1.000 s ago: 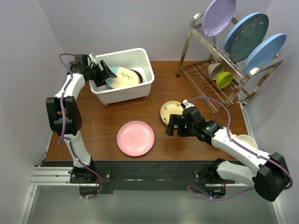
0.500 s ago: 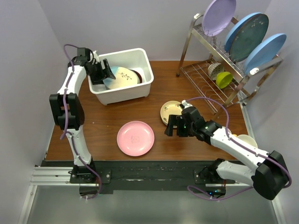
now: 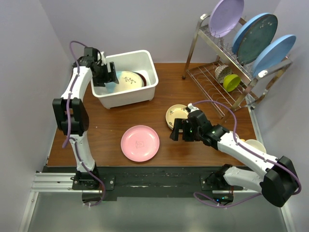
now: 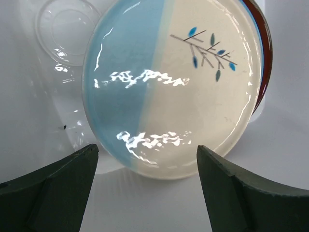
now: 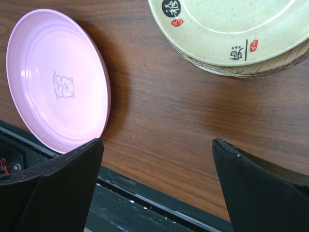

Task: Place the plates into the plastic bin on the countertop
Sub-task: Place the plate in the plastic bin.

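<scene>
The white plastic bin stands at the back left of the countertop. A pale blue and cream plate lies inside it, over a maroon-rimmed plate; both show in the top view. My left gripper is open and empty over the bin's left end, just off the plate's edge. The pink plate lies on the countertop, also in the right wrist view. The tan plate sits right of it. My right gripper is open and empty between them.
A chrome wire dish rack at the back right holds upright lilac and blue plates and a yellow cup. A pale bowl sits by the right arm. Walls close in left and right.
My left gripper has drawn back a little toward the bin's left end. The blue and cream plate lies free in the bin. The right arm has not moved.
</scene>
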You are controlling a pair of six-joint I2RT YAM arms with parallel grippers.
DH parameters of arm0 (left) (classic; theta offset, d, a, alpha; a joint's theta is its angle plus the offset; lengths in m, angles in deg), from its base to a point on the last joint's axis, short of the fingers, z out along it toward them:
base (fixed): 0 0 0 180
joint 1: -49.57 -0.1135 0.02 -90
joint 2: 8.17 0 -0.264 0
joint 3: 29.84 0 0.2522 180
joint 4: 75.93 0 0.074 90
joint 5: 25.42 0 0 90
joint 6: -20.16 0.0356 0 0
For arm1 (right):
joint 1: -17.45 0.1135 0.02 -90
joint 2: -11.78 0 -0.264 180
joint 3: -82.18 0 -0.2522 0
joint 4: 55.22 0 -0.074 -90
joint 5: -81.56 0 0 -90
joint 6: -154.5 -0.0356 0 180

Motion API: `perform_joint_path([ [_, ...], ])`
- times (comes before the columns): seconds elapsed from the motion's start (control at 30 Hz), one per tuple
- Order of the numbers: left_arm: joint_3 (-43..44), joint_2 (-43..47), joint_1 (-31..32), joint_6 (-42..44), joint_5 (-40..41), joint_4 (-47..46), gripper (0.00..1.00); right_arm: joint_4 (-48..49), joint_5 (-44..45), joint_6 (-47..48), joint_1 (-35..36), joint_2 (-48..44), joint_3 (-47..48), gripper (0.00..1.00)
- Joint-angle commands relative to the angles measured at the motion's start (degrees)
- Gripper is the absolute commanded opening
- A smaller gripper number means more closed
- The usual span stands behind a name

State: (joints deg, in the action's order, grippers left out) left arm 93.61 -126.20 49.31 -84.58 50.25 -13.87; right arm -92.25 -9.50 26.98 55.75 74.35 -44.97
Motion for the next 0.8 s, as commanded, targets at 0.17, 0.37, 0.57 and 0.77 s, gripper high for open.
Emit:
perform_joint_path([
  [0.17, 7.6, 6.7, 5.5, 3.8, 9.9, 1.5, 0.88, 1.8, -1.3, -0.6, 0.1, 0.5, 0.4, 0.99],
  [0.37, 6.2, 9.7, 6.0, 2.3, 7.7, 1.2, 0.88, 2.3, -2.4, -0.5, 0.1, 0.5, 0.3, 0.99],
  [0.57, 3.8, 15.5, 6.0, 1.2, 4.1, -0.4, 0.91, 3.6, -4.1, -0.9, 0.1, 0.6, -0.1, 0.99],
  [0.77, -1.2, 22.3, 6.0, -0.2, -0.5, -3.7, 0.96, 5.0, -6.1, -1.2, 0.1, 0.6, -0.2, 0.99],
])
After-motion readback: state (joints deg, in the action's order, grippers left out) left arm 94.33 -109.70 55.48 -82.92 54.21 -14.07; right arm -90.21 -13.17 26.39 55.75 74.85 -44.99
